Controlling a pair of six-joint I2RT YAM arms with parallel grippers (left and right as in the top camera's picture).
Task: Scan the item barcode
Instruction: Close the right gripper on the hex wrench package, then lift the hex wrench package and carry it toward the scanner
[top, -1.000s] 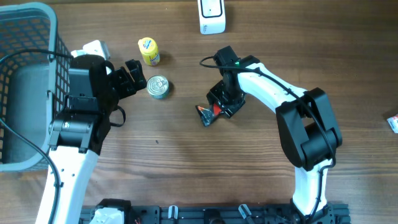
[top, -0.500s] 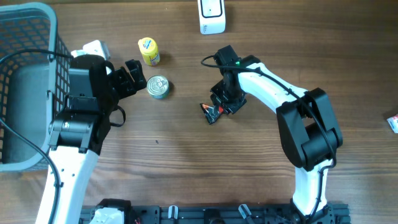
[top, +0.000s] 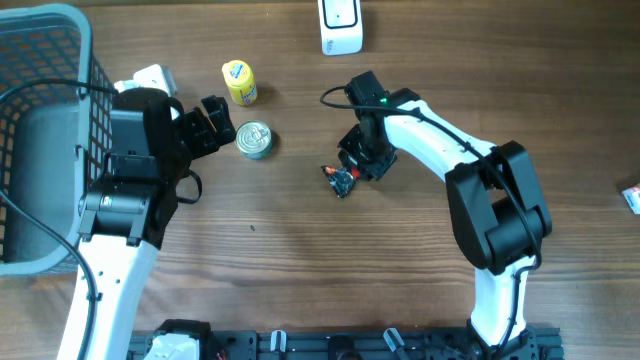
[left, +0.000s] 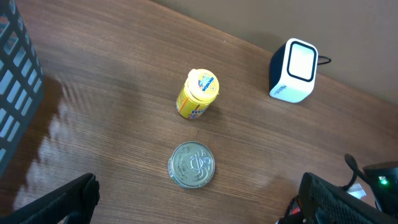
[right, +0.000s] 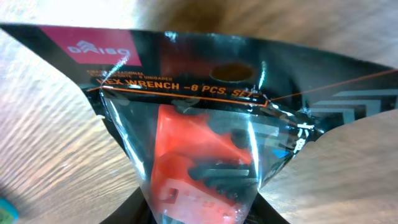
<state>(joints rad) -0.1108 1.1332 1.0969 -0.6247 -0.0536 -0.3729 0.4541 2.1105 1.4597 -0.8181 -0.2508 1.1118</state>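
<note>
The right arm rises from the near edge of the table, bends at the elbow and runs its white forearm up and left, the wrist turned down so the right claw points at the wood near the middle. That claw is clenched on the pack, a clear bag with a black and red header. In the right wrist view the bag's narrow end is pinched at the bottom of the frame and the header, printed HEX WRENCH – 8 PCS. SET, fans out beyond it, a red holder showing inside. Whether the pack touches the table I cannot tell. The left arm comes up the left side beside the basket; the left claw is released, fingers spread wide, high above the table and well apart from the can.

A second ago the right claw stood open around the pack; now it has closed, and the pack looks smaller and bunched under it. The left arm, can, bottle and scanner have not moved.

The table is brown wood grain. The yellow bottle stands just beyond the can; the white scanner sits at the far edge, well apart from the pack. A small white object lies between basket and bottle, and a black rail runs along the near edge
</note>
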